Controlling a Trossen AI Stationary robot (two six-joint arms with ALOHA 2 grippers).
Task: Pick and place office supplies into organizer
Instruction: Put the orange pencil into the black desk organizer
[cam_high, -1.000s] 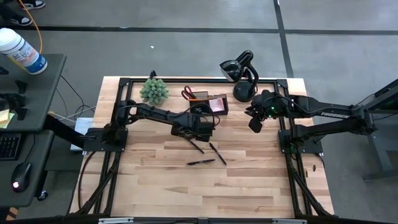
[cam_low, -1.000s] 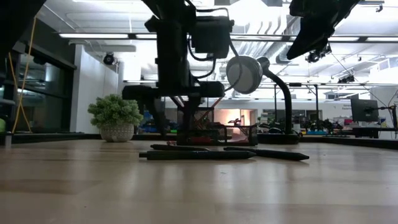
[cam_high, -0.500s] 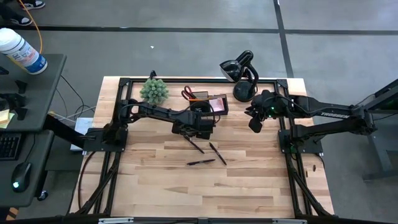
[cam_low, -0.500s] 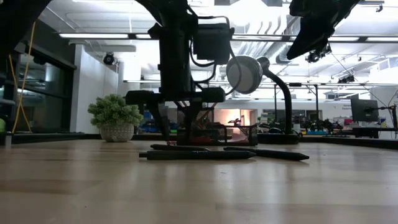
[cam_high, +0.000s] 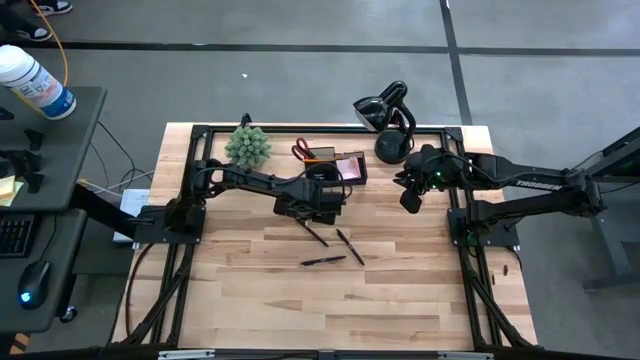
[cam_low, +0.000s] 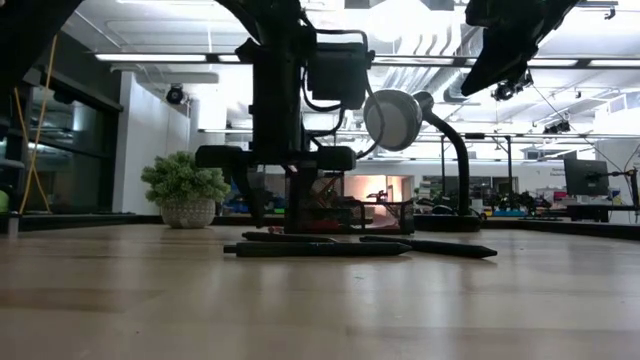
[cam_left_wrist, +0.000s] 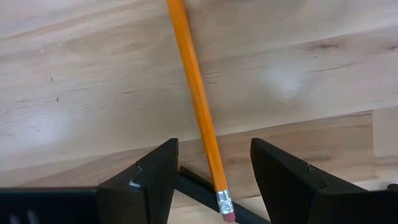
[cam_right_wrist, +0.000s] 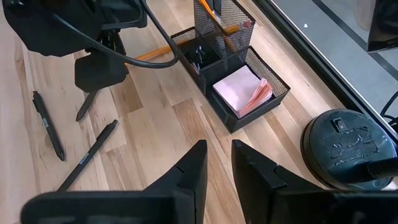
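My left gripper (cam_left_wrist: 213, 144) is open and low over the table, its fingers standing on either side of an orange pencil (cam_left_wrist: 193, 81) that lies flat on the wood with its eraser end (cam_left_wrist: 226, 211) toward the wrist. A black pen (cam_left_wrist: 196, 185) lies under that end. In the high view the left gripper (cam_high: 306, 214) is just on the near side of the black mesh organizer (cam_high: 338, 166), which holds a pink sticky pad (cam_right_wrist: 241, 87), red-handled scissors (cam_high: 300, 150) and another pencil (cam_right_wrist: 214, 15). Three black pens (cam_high: 323, 261) (cam_high: 350, 247) (cam_high: 312, 232) lie on the table. My right gripper (cam_high: 408, 203) hovers to the organizer's right, open by a narrow gap.
A spiky green plant (cam_high: 247, 146) stands left of the organizer at the table's far edge. A black curved-neck stand (cam_high: 390, 120) with a round base (cam_right_wrist: 342, 146) is on its right. Bare wood stretches toward the near edge (cam_high: 330, 310).
My left gripper has lowered a little toward the table over the pencil, keeping its fingers open. The right arm and the pens have stayed put.
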